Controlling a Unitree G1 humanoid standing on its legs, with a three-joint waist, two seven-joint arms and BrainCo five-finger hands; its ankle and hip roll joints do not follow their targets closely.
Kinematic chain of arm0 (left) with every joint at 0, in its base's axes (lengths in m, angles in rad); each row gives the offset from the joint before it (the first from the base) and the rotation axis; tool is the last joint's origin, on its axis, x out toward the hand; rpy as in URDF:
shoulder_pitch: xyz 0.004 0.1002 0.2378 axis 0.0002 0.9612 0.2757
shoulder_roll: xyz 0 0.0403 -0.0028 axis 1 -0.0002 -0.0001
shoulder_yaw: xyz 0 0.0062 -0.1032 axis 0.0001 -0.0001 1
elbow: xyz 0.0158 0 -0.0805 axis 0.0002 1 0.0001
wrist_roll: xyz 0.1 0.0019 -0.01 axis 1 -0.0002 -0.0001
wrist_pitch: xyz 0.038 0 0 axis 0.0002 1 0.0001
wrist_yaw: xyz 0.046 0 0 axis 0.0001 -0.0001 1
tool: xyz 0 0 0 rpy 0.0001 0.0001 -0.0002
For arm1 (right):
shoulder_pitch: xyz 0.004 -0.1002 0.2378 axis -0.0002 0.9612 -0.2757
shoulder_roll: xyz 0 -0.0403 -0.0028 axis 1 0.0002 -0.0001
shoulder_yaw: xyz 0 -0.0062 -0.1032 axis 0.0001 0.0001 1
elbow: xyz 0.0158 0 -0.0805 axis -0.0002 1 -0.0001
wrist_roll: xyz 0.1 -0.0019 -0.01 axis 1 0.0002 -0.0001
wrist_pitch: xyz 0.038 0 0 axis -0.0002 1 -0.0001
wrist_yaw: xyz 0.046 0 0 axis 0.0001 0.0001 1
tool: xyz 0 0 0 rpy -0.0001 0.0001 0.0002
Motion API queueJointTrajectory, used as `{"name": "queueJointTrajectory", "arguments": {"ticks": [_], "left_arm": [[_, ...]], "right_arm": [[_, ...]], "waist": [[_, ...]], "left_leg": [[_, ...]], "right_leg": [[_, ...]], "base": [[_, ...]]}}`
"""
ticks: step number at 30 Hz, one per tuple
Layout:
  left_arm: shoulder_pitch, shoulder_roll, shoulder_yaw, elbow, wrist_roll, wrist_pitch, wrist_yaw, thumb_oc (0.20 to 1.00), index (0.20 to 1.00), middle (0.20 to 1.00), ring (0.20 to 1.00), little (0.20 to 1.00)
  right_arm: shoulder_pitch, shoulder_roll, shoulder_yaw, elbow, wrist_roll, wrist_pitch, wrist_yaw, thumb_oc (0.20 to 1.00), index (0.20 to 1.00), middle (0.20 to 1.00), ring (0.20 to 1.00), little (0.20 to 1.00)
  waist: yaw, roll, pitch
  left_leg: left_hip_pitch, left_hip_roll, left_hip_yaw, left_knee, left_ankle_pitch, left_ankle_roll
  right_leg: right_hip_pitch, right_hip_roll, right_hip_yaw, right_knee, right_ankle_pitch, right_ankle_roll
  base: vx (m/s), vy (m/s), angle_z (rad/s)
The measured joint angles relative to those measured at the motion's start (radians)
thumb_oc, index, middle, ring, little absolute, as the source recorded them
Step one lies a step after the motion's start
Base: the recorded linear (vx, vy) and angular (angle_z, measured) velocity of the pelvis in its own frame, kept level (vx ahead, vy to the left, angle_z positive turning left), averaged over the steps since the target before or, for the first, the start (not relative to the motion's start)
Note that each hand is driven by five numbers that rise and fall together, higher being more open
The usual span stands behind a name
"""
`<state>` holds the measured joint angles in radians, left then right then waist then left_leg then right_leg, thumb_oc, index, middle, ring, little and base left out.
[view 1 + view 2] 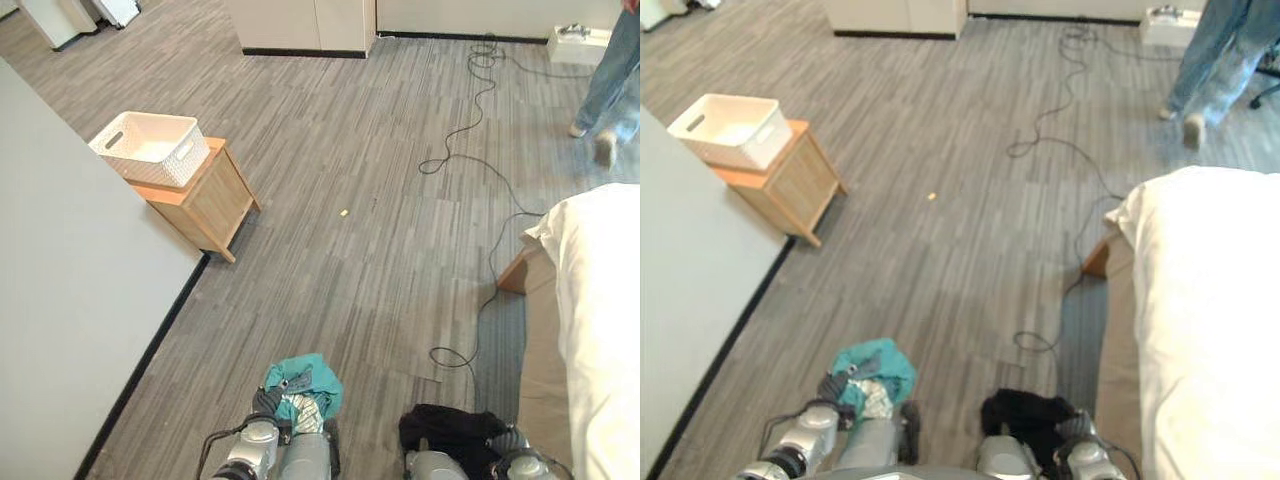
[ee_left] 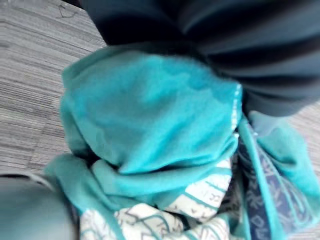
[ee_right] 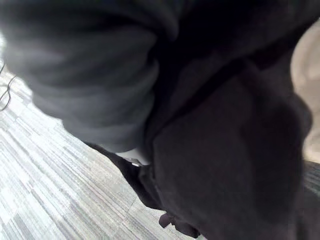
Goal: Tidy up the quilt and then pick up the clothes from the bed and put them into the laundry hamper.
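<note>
White hamper [image 1: 150, 147]: stands on a small wooden desk [image 1: 205, 200] against the wall [image 1: 70, 300], at about 10 o'clock in the head views. Its long axis runs roughly from left to right; the open top faces up.

Left hand [image 1: 268, 402]: low at about 7 o'clock, carrying a bunched teal garment [image 1: 303, 385] with a white patterned part. The bundle has no clear long axis. The left wrist view shows cloth [image 2: 150, 135] gathered tight against the dark ribbed cover; fingers are nearly closed on it.

Right hand [image 1: 1072, 428]: at about 5 o'clock, with a crumpled black garment [image 1: 1025, 415] bunched at it, just beside the bed. The cloth [image 3: 225, 165] hangs down from the cover in the right wrist view. Fingers nearly closed.

Bed [image 1: 1200, 320]: white quilt [image 1: 600, 300] along the right edge, 3 to 4 o'clock, long axis running near to far.

A person's legs [image 1: 1210, 60] stand on the floor [image 1: 380, 200] at 2 o'clock.
</note>
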<state>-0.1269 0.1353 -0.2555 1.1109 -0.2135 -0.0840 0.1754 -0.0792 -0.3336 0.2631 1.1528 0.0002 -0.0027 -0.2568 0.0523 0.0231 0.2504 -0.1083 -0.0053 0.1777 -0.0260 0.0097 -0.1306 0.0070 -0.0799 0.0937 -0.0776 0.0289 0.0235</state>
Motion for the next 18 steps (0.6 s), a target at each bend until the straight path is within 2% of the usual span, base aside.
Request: {"name": "queueJointTrajectory", "arguments": {"ticks": [1, 2, 3, 4, 5, 6, 7, 8, 9, 10, 11, 12, 13, 14, 15, 16, 17, 18], "left_arm": [[0.011, -0.01, 0.001, -0.005, 0.001, -0.002, -0.001, 0.2, 0.2, 0.2, 0.2, 0.2], [-0.014, 0.002, 0.017, 0.011, 0.001, -0.001, -0.008, 0.2, 0.2, 0.2, 0.2, 0.2], [-0.017, 0.013, 0.025, 0.019, 0.001, -0.002, -0.009, 0.2, 0.2, 0.2, 0.2, 0.2], [-0.007, 0.03, 0.031, 0.019, 0.001, 0.001, -0.014, 0.2, 0.2, 0.2, 0.2, 0.2], [0.02, 0.02, 0.046, 0.033, 0.003, 0.004, -0.018, 0.2, 0.2, 0.2, 0.2, 0.2], [0.005, 0.021, 0.055, 0.038, 0.008, 0.011, -0.019, 0.2, 0.2, 0.2, 0.2, 0.2], [0.032, 0.029, 0.059, 0.044, 0.026, 0.013, -0.018, 0.2, 0.2, 0.2, 0.2, 0.2], [0.026, 0.066, 0.056, 0.046, 0.04, 0.019, -0.019, 0.2, 0.2, 0.2, 0.2, 0.2], [0.039, 0.088, 0.055, 0.043, 0.041, 0.024, -0.018, 0.2, 0.2, 0.2, 0.2, 0.2], [0.049, 0.084, 0.051, 0.046, 0.043, 0.026, -0.02, 0.2, 0.2, 0.2, 0.2, 0.2], [0.042, 0.072, 0.072, 0.048, 0.055, 0.025, -0.019, 0.2, 0.2, 0.2, 0.2, 0.2], [0.018, 0.075, 0.042, 0.047, 0.07, 0.042, -0.019, 0.2, 0.2, 0.2, 0.2, 0.2], [0.02, 0.074, 0.025, 0.045, 0.079, 0.048, -0.02, 0.2, 0.2, 0.2, 0.2, 0.2], [0.026, 0.071, 0.025, 0.043, 0.08, 0.046, -0.02, 0.2, 0.2, 0.2, 0.2, 0.2], [0.022, 0.064, 0.02, 0.023, 0.084, 0.038, -0.019, 0.2, 0.2, 0.2, 0.2, 0.2], [0.012, 0.063, 0.022, 0.017, 0.101, 0.032, -0.016, 0.2, 0.2, 0.2, 0.2, 0.2], [0.0, 0.063, 0.015, 0.02, 0.109, 0.032, -0.016, 0.2, 0.2, 0.2, 0.2, 0.2], [-0.005, 0.057, 0.012, 0.043, 0.117, 0.029, -0.014, 0.2, 0.2, 0.2, 0.2, 0.2]], "right_arm": [[-0.016, -0.009, -0.009, -0.001, -0.001, -0.001, 0.001, 0.2, 0.2, 0.2, 0.2, 0.2], [-0.035, 0.013, -0.015, 0.022, -0.004, 0.009, 0.002, 0.2, 0.2, 0.2, 0.2, 0.2], [-0.043, 0.032, 0.0, 0.029, -0.014, 0.01, 0.007, 0.2, 0.2, 0.2, 0.2, 0.2], [-0.043, 0.047, 0.01, 0.019, -0.042, 0.005, 0.014, 0.2, 0.2, 0.2, 0.2, 0.2], [-0.049, 0.038, 0.004, 0.001, -0.047, -0.008, 0.015, 0.2, 0.2, 0.2, 0.2, 0.2], [-0.058, 0.045, -0.014, 0.01, -0.061, -0.009, 0.014, 0.2, 0.2, 0.2, 0.2, 0.2], [-0.047, 0.054, -0.012, 0.006, -0.075, -0.005, 0.013, 0.2, 0.2, 0.2, 0.2, 0.2], [-0.016, 0.082, -0.011, 0.027, -0.078, 0.0, 0.015, 0.2, 0.2, 0.2, 0.2, 0.2], [0.0, 0.099, -0.018, 0.053, -0.078, 0.004, 0.015, 0.2, 0.2, 0.2, 0.2, 0.2], [0.02, 0.099, -0.018, 0.049, -0.077, 0.006, 0.015, 0.2, 0.2, 0.2, 0.2, 0.2], [0.03, 0.097, -0.018, 0.035, -0.077, 0.003, 0.012, 0.2, 0.2, 0.2, 0.2, 0.2], [0.023, 0.087, -0.023, 0.048, -0.077, 0.011, 0.015, 0.2, 0.2, 0.2, 0.2, 0.2], [0.042, 0.09, -0.02, 0.04, -0.077, 0.011, 0.017, 0.2, 0.2, 0.2, 0.2, 0.2], [0.054, 0.092, -0.012, 0.044, -0.076, 0.012, 0.019, 0.2, 0.2, 0.2, 0.2, 0.2], [0.067, 0.088, -0.009, 0.038, -0.076, 0.013, 0.021, 0.2, 0.2, 0.2, 0.2, 0.2], [0.066, 0.085, -0.007, 0.029, -0.076, 0.011, 0.02, 0.2, 0.2, 0.2, 0.2, 0.2], [0.066, 0.081, -0.008, 0.02, -0.076, 0.011, 0.02, 0.2, 0.2, 0.2, 0.2, 0.2], [0.051, 0.071, -0.004, 0.008, -0.076, 0.01, 0.019, 0.2, 0.2, 0.2, 0.2, 0.2]], "waist": [[0.02, 0.045, 0.002], [0.044, 0.063, 0.023], [0.059, 0.032, 0.014], [0.092, 0.005, 0.002], [0.102, 0.014, -0.005], [0.1, 0.013, 0.007], [0.096, -0.006, -0.003], [0.092, -0.07, -0.013], [0.098, -0.101, -0.027], [0.085, -0.102, -0.039], [0.09, -0.108, -0.042], [0.054, -0.096, -0.004], [0.011, -0.065, -0.002], [-0.017, -0.043, -0.01], [-0.029, -0.021, -0.015], [-0.04, -0.009, -0.019], [-0.054, 0.0, -0.015], [-0.067, 0.002, -0.022]], "left_leg": [[-0.009, 0.024, 0.003, -0.041, -0.014, -0.009], [-0.028, 0.083, 0.005, 0.002, 0.093, 0.022], [-0.042, 0.08, 0.009, 0.031, 0.069, 0.009], [-0.036, 0.058, 0.013, 0.024, 0.044, 0.005], [-0.003, 0.077, 0.013, -0.018, 0.02, 0.021], [-0.002, 0.085, 0.033, -0.004, 0.026, 0.037], [0.016, 0.079, 0.067, 0.016, 0.058, 0.118], [0.036, 0.029, 0.066, 0.049, 0.024, 0.153], [0.066, 0.002, 0.073, 0.044, 0.01, 0.157], [0.082, -0.015, 0.081, 0.047, 0.01, 0.167], [0.081, -0.025, 0.077, 0.083, -0.036, 0.197], [0.151, -0.031, 0.034, 0.1, -0.088, 0.217], [0.185, -0.017, -0.015, 0.094, -0.114, 0.245], [0.204, 0.003, -0.037, 0.082, -0.113, 0.256], [0.236, 0.021, -0.08, 0.055, -0.135, 0.252], [0.24, 0.043, -0.102, 0.047, -0.13, 0.237], [0.255, 0.049, -0.129, 0.039, -0.141, 0.232], [0.263, 0.072, -0.163, 0.016, -0.155, 0.229]], "right_leg": [[-0.017, 0.038, -0.01, 0.048, -0.007, -0.028], [-0.072, 0.08, -0.031, 0.18, -0.06, -0.028], [-0.094, 0.077, -0.013, 0.197, -0.077, -0.034], [-0.107, 0.068, 0.026, 0.178, -0.077, -0.033], [-0.086, 0.085, 0.013, 0.163, -0.081, -0.011], [-0.126, 0.077, -0.01, 0.292, -0.128, -0.007], [-0.136, 0.06, -0.051, 0.459, -0.219, 0.03], [-0.129, 0.005, -0.048, 0.612, -0.29, 0.07], [-0.177, -0.023, -0.025, 0.735, -0.306, 0.095], [-0.178, -0.025, -0.035, 0.783, -0.284, 0.128], [-0.22, -0.015, 0.012, 0.88, -0.256, 0.175], [-0.305, -0.016, 0.022, 1.13, -0.084, 0.195], [-0.325, 0.014, 0.01, 1.186, -0.067, 0.136], [-0.339, 0.046, -0.003, 1.159, -0.104, 0.097], [-0.383, 0.08, -0.014, 1.053, -0.142, 0.108], [-0.391, 0.078, -0.014, 0.861, -0.156, 0.099], [-0.398, 0.076, -0.013, 0.751, -0.159, 0.096], [-0.389, 0.066, -0.019, 0.478, -0.157, 0.091]], "base": [[0.56, 0.076, -0.17], [0.63, 0.072, -0.09], [0.92, 0.088, -0.33], [0.72, 0.071, -0.66], [0.77, 0.087, -0.81], [0.4, 0.073, -0.42], [0.4, 0.074, -0.05], [0.46, 0.14, 0.07], [0.6, 0.163, 0.17], [0.87, 0.196, 0.04], [0.72, 0.08, 0.19], [0.66, 0.013, 0.57], [0.6, -0.065, 0.98], [0.58, -0.109, 1.24], [0.96, -0.254, 1.08], [0.76, -0.209, 0.9], [0.68, -0.221, 0.84], [0.54, -0.196, 1.06]]}}
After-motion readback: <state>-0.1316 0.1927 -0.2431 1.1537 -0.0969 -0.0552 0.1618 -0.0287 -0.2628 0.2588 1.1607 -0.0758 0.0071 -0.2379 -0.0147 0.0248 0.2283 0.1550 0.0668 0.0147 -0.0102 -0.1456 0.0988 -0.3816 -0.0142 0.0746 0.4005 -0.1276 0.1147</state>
